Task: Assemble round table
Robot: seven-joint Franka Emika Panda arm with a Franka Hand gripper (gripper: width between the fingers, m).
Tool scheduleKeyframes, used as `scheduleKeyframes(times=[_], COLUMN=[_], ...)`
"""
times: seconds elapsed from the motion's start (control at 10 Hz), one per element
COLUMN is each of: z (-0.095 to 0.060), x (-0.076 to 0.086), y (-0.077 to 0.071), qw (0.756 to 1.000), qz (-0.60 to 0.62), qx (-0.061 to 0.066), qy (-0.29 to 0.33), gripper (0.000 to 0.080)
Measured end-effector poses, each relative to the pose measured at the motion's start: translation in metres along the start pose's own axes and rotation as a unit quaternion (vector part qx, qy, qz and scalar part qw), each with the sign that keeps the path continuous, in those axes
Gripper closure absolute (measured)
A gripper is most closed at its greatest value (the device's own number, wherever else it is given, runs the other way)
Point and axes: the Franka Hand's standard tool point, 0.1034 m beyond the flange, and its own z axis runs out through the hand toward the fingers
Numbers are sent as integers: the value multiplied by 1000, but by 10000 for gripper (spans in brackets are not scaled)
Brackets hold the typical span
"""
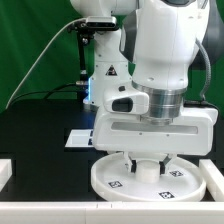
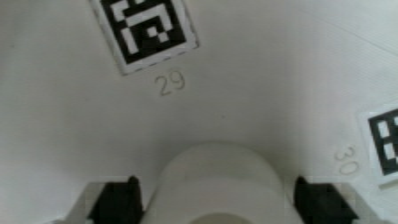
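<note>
Closed end effector point(image 2: 219, 203) holds leg point(image 2: 217, 168) upright at disc point(image 1: 104, 178) centre; disc rim just beside white wall point(image 1: 214, 180), exterior view's right.

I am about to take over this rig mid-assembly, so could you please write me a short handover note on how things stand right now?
The end effector is down over the disc, fingers apparently closed on the leg.
The disc lies flat, tags up. The marker board lies behind it, towards the exterior view's left.
Done: the leg is in the grasp, upright over about the middle of the disc. Whether it is seated cannot be told.
Left: fix the leg to the disc, then add the foot, which shows in neither view.
</note>
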Motion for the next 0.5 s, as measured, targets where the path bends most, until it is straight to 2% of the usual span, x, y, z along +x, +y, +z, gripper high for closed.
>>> scheduleKeyframes(times=[0.1, 0.4, 0.5], z=[0, -3, -20], x=[0, -2, -7], y=[0, 3, 14], qw=[1000, 1000, 1000], qz=[0, 1, 11], qx=[0, 1, 3], qy=[0, -9, -24], gripper=[204, 160, 152])
